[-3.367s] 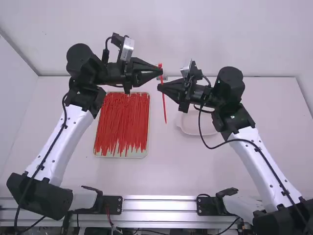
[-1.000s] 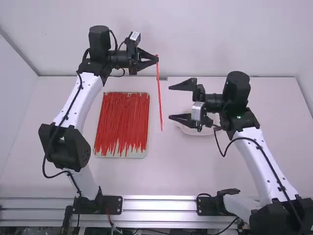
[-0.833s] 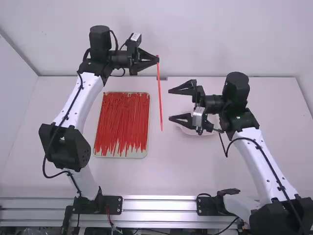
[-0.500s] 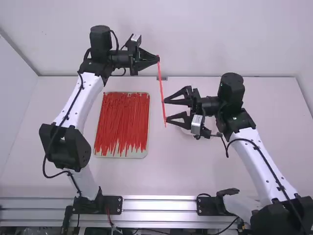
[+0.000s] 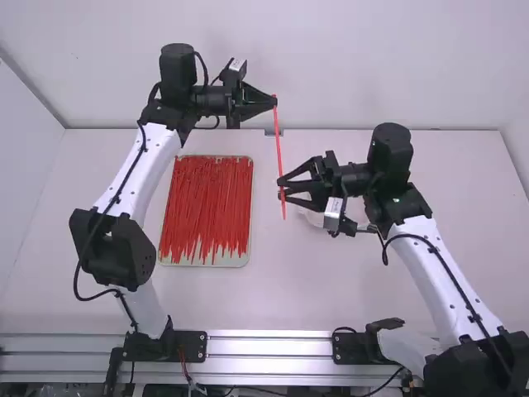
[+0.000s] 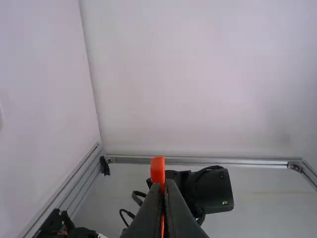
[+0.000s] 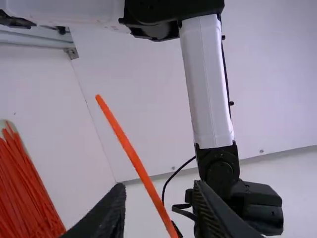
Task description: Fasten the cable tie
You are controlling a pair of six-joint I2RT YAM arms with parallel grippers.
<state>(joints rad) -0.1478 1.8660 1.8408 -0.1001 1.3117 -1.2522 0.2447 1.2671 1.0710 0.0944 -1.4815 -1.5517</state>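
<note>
A single red cable tie (image 5: 279, 161) is held about level in the air above the table. My left gripper (image 5: 269, 101) is shut on its head end, high near the back wall; in the left wrist view the tie's square head (image 6: 157, 171) pokes out above the closed left gripper (image 6: 161, 187). My right gripper (image 5: 284, 190) is open, one finger on each side of the tie's front part. In the right wrist view the tie (image 7: 130, 153) runs slantwise between the spread fingers (image 7: 110, 213) of my right gripper (image 7: 158, 198) without either one pressing on it.
A tray (image 5: 246, 263) packed with several red cable ties (image 5: 207, 207) lies on the table left of the middle; those ties (image 7: 20, 183) also show in the right wrist view. A white dish (image 5: 318, 219) sits under the right gripper. The left arm's white link (image 7: 208, 89) stands behind the tie.
My right gripper has swung left to the tie and narrowed its fingers around the front part. The left gripper has shifted slightly right, still holding the tie.
</note>
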